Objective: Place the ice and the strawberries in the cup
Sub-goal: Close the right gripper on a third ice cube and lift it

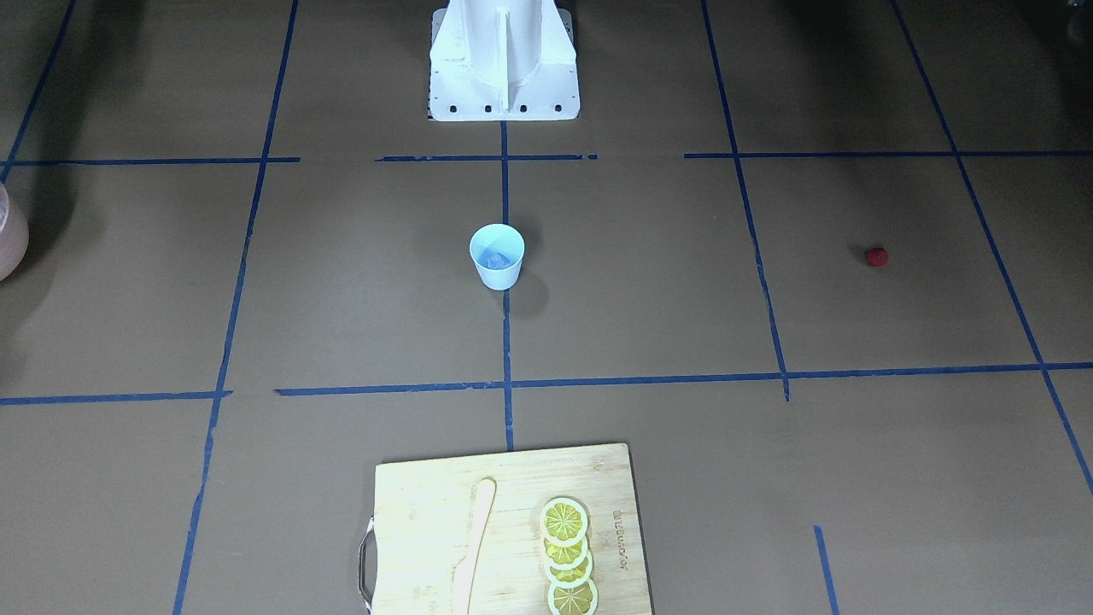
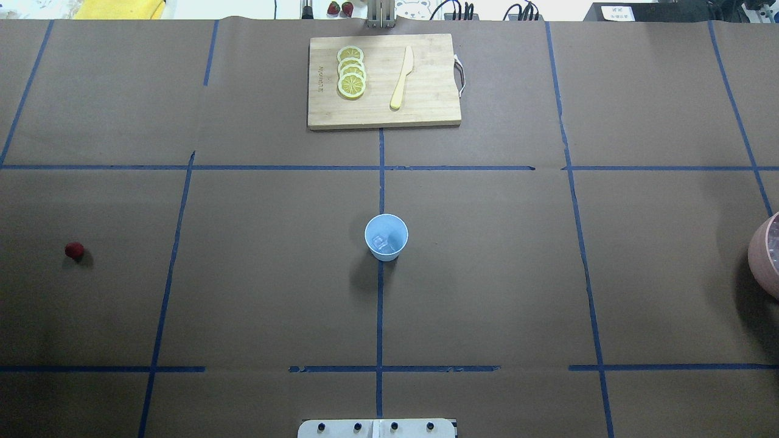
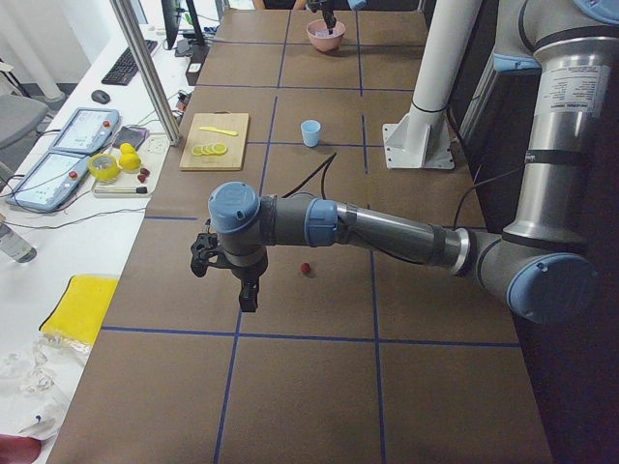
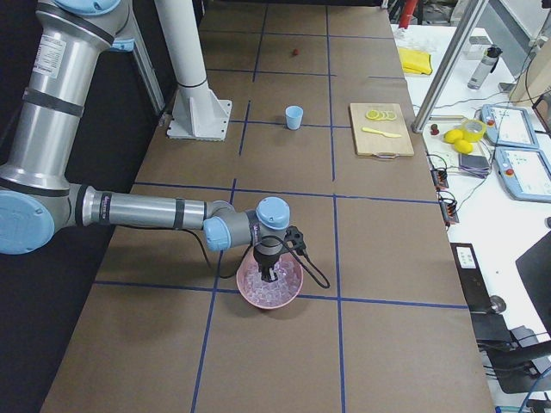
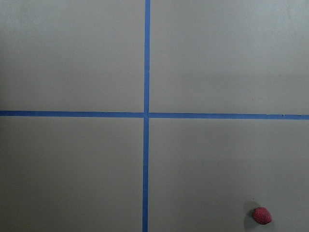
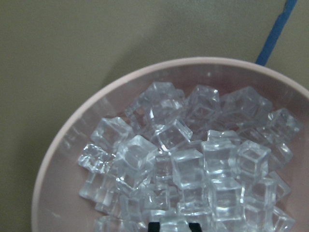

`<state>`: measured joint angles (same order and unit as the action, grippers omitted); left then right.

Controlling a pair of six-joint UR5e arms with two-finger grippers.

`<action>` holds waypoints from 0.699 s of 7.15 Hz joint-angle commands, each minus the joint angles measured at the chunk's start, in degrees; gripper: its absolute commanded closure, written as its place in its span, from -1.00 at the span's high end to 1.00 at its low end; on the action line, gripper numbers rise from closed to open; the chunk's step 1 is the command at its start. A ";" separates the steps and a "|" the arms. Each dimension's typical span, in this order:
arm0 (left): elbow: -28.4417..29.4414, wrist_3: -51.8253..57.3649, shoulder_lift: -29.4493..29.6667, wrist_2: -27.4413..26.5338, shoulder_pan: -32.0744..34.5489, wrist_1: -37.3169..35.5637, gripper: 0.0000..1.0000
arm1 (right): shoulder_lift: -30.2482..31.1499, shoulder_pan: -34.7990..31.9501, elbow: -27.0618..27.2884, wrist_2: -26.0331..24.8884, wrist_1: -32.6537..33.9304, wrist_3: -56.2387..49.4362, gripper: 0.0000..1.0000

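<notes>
Bamboo board (image 2: 426,103), lemon slices (image 2: 352,73) beyond cup (image 2: 389,234) | right claw (image 4: 269,275) over pink bowl (image 4: 284,297), left claw (image 3: 249,300) near strawberry (image 3: 306,268) | openings: cannot tell

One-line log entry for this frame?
cup: ice inside | strawberry: on table, not in cup | right gripper: at ice bowl, state unclear | left gripper: above table near strawberry, state unclear

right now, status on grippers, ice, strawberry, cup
Left gripper near strawberry, state unclear. Right gripper over ice in pink bowl, state unclear. Cup upright, some ice in, no strawberry. Nothing blocking cup.
</notes>
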<state>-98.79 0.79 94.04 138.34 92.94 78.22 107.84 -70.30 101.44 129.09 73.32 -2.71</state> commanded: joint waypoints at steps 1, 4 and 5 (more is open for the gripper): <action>-0.09 0.00 0.00 0.00 0.05 0.00 1.00 | 0.61 -2.46 6.27 0.81 3.47 -0.19 -1.00; 0.00 0.00 0.00 0.00 0.05 0.00 1.00 | -2.79 -5.90 18.77 1.16 17.27 0.24 -1.00; 0.00 0.00 -0.09 0.00 0.05 0.00 1.00 | -7.78 -5.91 18.18 2.04 19.56 1.29 -1.00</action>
<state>-98.83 0.79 94.02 138.34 92.99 78.22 104.95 -75.86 118.45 130.35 89.24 -2.38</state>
